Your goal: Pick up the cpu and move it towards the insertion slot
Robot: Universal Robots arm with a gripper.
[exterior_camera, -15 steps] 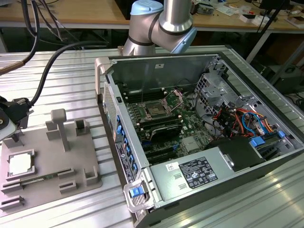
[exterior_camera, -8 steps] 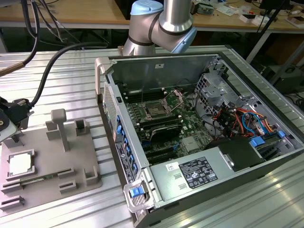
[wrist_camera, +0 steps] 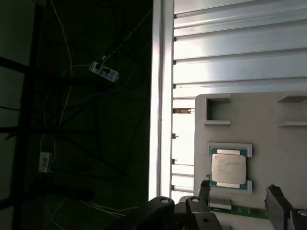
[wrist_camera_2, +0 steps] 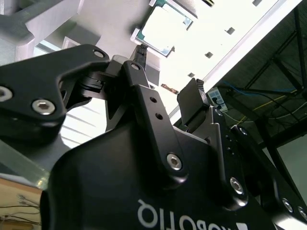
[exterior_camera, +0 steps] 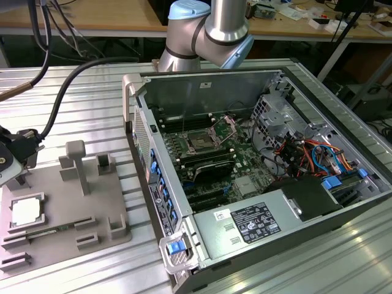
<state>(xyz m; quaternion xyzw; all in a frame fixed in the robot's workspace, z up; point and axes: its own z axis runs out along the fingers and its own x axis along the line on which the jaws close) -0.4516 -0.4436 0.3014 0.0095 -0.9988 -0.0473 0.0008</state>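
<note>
Now gripper (wrist_camera: 238,188), fingers (wrist_camera: 277,201) apart, by cpu (wrist_camera: 229,168) in grey tray (exterior_camera: 92,202). Slatted alu table (exterior_camera: 98,110); wood benches (exterior_camera: 92,18) behind.

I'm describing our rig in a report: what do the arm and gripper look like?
The arm is a silver-grey tube with pale blue joint caps. The gripper is black, with jointed link fingers, silver screw heads and white lettering. A thick black cable leads toward it.
</note>
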